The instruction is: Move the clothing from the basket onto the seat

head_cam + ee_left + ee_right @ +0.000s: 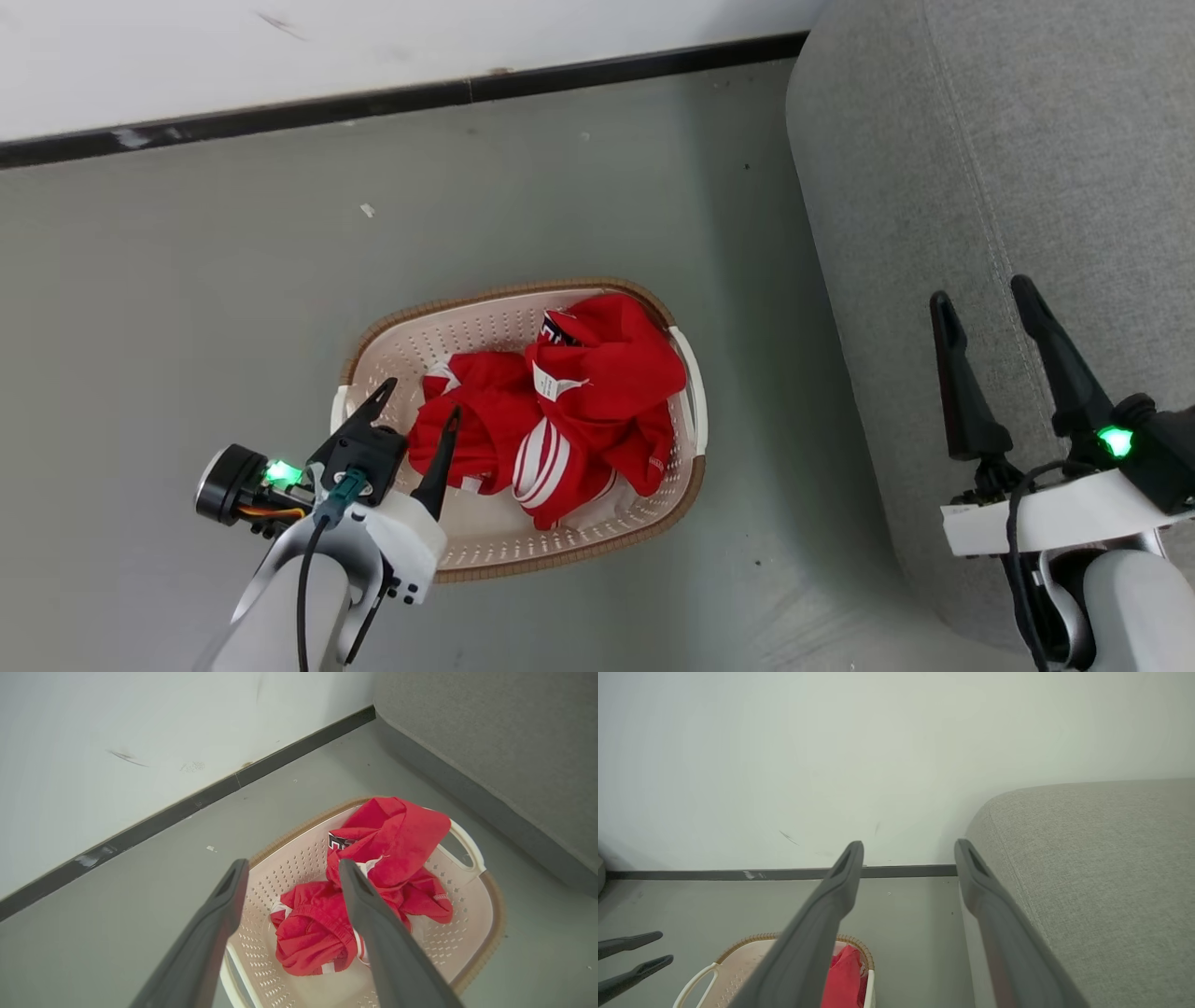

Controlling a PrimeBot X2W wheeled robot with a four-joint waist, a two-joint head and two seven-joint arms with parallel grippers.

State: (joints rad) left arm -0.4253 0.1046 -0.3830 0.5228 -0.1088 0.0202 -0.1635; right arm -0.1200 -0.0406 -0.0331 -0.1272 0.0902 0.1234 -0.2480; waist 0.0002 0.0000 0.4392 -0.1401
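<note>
On the floor (233, 280) just beside the seat (1027, 140), the basket (523, 287) stands upright with the clothing (579, 411) heaped inside, bunched toward the seat side. No garment lies on the seat.

Left gripper (423, 397): jaws fully apart and empty, poised above the basket's near-left rim with its tips aimed at the red heap. Right gripper (981, 290): jaws equally wide and empty, held over the seat's edge, well apart from the basket.

Assessment: the step in hand appears to be the first pick, by the left arm. Recommended practice is to straddle a thick bunched ridge rather than a flat layer, keep both fingers clear of the perforated wall and rim, close firmly before lifting, then rise straight up so trailing fabric clears the rim without dragging the basket.

Limitations: the garments are tangled, so where one ends cannot be told. The logo is partly folded under. The basket's bottom beneath the heap is hidden. The seat runs off the head view's right edge.
</note>
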